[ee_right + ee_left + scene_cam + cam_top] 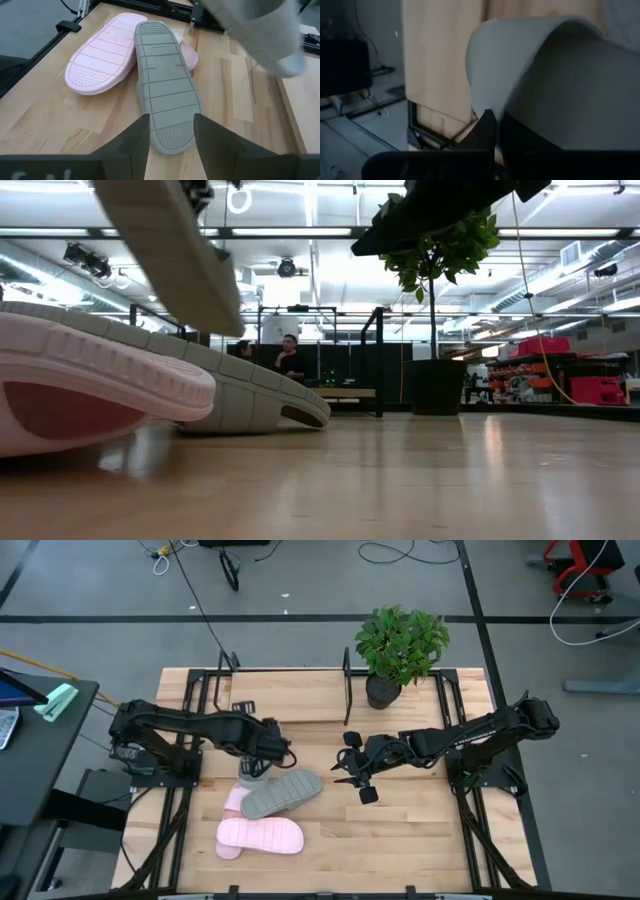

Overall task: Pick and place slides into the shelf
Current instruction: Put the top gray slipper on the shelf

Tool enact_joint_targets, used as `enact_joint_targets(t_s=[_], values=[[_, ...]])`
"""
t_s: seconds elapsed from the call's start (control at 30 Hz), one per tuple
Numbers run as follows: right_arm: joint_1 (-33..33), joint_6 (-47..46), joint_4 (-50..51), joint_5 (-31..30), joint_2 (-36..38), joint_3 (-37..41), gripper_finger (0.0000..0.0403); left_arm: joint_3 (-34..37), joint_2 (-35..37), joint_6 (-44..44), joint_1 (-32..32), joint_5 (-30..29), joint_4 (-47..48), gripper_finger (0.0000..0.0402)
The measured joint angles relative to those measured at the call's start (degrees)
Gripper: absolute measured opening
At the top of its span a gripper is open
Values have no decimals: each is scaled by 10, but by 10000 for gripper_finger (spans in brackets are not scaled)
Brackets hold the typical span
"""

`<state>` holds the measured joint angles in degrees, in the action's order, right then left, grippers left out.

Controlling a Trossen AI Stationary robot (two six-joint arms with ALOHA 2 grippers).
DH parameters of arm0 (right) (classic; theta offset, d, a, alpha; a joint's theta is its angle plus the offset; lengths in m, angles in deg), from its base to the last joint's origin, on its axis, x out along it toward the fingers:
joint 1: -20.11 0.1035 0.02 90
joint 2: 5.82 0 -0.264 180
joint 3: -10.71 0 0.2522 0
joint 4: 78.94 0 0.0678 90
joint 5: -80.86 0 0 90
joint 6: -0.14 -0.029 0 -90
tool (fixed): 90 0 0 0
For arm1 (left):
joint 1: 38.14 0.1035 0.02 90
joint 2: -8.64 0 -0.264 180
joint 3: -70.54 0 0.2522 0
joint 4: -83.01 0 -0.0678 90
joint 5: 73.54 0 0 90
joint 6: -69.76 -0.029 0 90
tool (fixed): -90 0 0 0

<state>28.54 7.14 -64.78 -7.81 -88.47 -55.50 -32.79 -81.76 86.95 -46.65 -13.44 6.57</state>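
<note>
Left claw (252,768) clamped shut on strap of green slide (555,75), which is lifted clear of bench (420,830). Below it, second green slide (282,793) laid sole-up, overlapping pink slide (236,800). Another pink slide (261,836) laid sole-up nearer front edge. Shelf (290,695) seen at bench rear, beside potted plant (400,645). Right claw (355,772) held open, empty, just right of slides, pointed at them.
</note>
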Motion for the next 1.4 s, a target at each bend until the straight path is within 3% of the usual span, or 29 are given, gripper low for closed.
enact_joint_targets(t_s=[0.17,0.43,0.7,1.03,1.4], values=[[0,0,0,0,0,0,158,-39,4,-30,31,-16,2,10],[0,-14,0,0,0,0,158,-42,7,-71,94,-142,3,10],[0,-10,0,0,0,0,158,-42,9,-94,152,-225,-13,10],[0,-9,-2,0,0,0,158,-42,28,-253,258,-170,-179,10],[0,-8,-2,0,0,0,158,-18,27,-328,397,-109,-232,10]])
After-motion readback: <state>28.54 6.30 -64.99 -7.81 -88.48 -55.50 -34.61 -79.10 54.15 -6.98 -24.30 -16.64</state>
